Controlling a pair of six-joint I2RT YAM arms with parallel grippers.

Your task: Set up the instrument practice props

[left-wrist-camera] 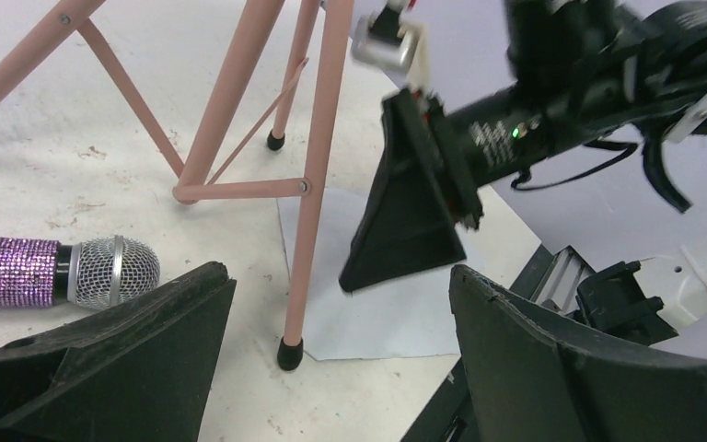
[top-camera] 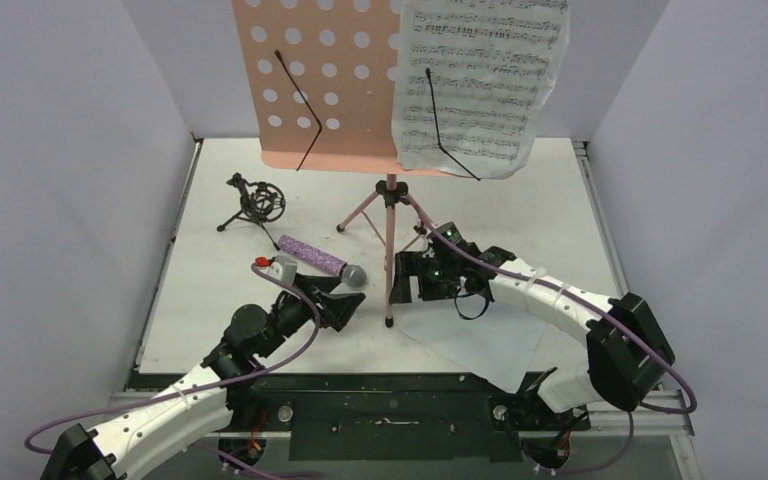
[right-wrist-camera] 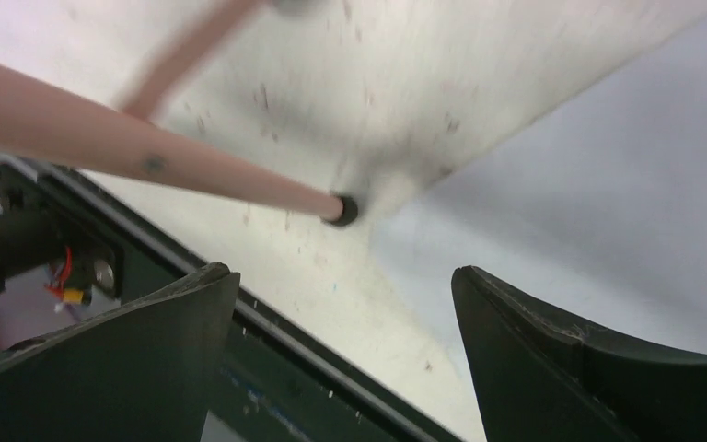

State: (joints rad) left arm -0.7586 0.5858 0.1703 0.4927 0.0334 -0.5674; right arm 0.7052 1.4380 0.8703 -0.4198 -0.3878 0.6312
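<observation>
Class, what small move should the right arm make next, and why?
Probably lower the open right gripper onto the loose sheet lying flat below it; the pink desk holds one page and its left half is bare.

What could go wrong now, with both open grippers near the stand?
The right gripper sits beside the front leg of the stand; a bump may tip it and drop the page on its desk. The page on the table lies at that leg's foot, so lifting it may catch. The left gripper is near the right one; they may collide.
</observation>
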